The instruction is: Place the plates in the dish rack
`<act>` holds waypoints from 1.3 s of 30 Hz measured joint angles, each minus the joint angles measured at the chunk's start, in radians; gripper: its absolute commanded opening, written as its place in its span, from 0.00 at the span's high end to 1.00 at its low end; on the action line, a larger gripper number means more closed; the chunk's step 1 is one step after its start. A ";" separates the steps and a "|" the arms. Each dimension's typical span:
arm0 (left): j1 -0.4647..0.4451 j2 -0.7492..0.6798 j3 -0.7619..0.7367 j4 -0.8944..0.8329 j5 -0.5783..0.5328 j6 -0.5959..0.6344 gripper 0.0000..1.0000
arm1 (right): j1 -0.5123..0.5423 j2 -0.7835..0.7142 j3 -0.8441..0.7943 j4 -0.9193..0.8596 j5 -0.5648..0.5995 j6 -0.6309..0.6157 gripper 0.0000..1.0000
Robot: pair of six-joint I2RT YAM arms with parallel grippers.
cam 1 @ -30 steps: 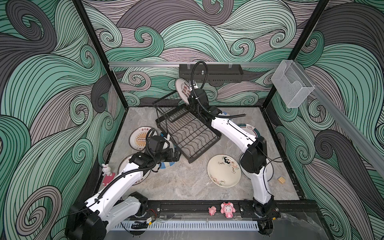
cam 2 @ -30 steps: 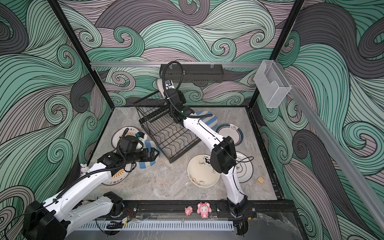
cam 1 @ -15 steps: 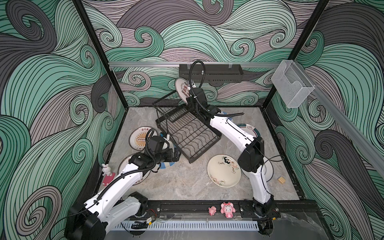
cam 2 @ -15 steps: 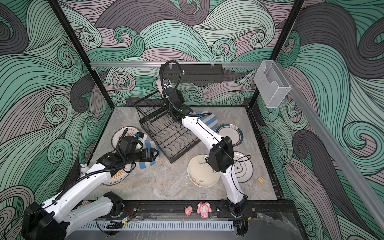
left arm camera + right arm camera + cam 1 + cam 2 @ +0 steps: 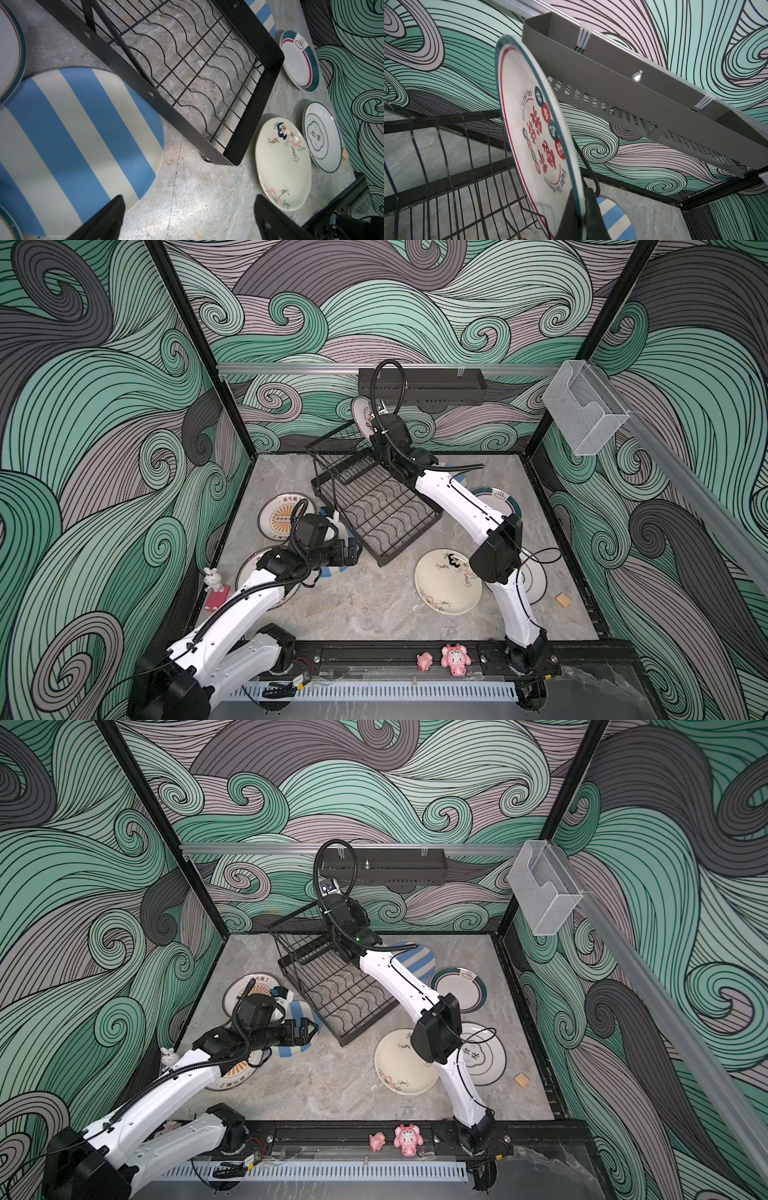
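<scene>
The red-lettered plate (image 5: 360,416) is largely hidden behind the right arm (image 5: 453,497) in a top view, an orange-sunburst plate (image 5: 235,1074) is mostly covered by the left arm (image 5: 178,1081), and the nearer blue-striped plate (image 5: 72,135) is cut off by the left wrist view's edge

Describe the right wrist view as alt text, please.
The right gripper is shut on the rim of the red-lettered plate, held on edge beside the black wires of the dish rack. Behind hangs a grey wall shelf; a blue-striped plate lies on the table below.
</scene>
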 measured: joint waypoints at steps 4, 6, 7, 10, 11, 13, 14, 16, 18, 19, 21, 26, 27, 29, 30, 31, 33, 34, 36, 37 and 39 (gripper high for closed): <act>0.000 -0.001 0.000 0.000 0.000 0.000 0.01 | 0.006 0.012 0.040 -0.014 0.020 -0.017 1.00; 0.000 -0.002 0.000 0.000 0.000 0.000 0.01 | 0.009 0.031 0.086 -0.021 0.022 -0.037 1.00; 0.000 -0.005 0.000 0.000 0.000 0.001 0.01 | 0.010 0.042 0.112 -0.028 0.026 -0.048 1.00; 0.000 -0.012 0.000 0.000 0.000 0.001 0.02 | 0.017 0.062 0.152 -0.043 0.040 -0.078 1.00; 0.000 -0.013 0.000 0.000 0.000 0.001 0.01 | 0.019 0.065 0.159 -0.044 0.045 -0.085 1.00; 0.000 -0.013 0.000 0.000 0.000 0.001 0.01 | 0.022 0.069 0.166 -0.045 0.054 -0.099 1.00; 0.000 -0.013 0.000 0.000 0.000 0.001 0.01 | 0.023 0.070 0.171 -0.045 0.056 -0.102 1.00; 0.000 -0.013 0.000 0.000 0.000 0.002 0.01 | 0.024 0.072 0.180 -0.048 0.060 -0.111 1.00; 0.000 -0.013 0.000 0.000 0.000 0.002 0.01 | 0.027 0.072 0.190 -0.049 0.062 -0.116 1.00; 0.000 -0.013 0.000 0.000 0.000 0.002 0.02 | 0.028 0.072 0.195 -0.049 0.063 -0.119 1.00; 0.000 -0.013 0.000 0.000 0.000 0.002 0.01 | 0.031 0.072 0.204 -0.042 0.066 -0.126 1.00; 0.000 -0.013 0.000 0.000 0.000 0.002 0.02 | 0.037 0.072 0.224 0.013 0.066 -0.134 1.00; 0.000 -0.013 0.000 0.000 0.000 0.002 0.01 | 0.039 0.072 0.226 0.024 0.067 -0.137 1.00; 0.000 -0.013 0.000 0.000 0.000 0.002 0.01 | 0.039 0.072 0.226 0.041 0.069 -0.137 1.00; 0.000 -0.013 0.000 0.000 0.000 0.002 0.01 | 0.039 0.072 0.226 0.047 0.071 -0.137 1.00; 0.000 -0.013 -0.001 0.000 0.000 0.002 0.01 | 0.040 0.072 0.226 0.051 0.072 -0.136 1.00; 0.000 -0.013 -0.004 0.001 0.000 0.002 0.01 | 0.040 0.072 0.224 0.056 0.074 -0.129 1.00; 0.000 -0.013 -0.006 0.000 0.000 0.002 0.01 | 0.040 0.072 0.222 0.059 0.075 -0.121 1.00; 0.000 -0.013 -0.006 0.000 0.000 0.002 0.01 | 0.040 0.072 0.218 0.060 0.078 -0.105 1.00; 0.000 -0.013 -0.006 0.000 0.000 0.002 0.01 | 0.040 0.072 0.215 0.059 0.079 -0.096 1.00; 0.000 -0.013 -0.006 0.000 0.000 0.002 0.01 | 0.040 0.072 0.211 0.053 0.081 -0.073 1.00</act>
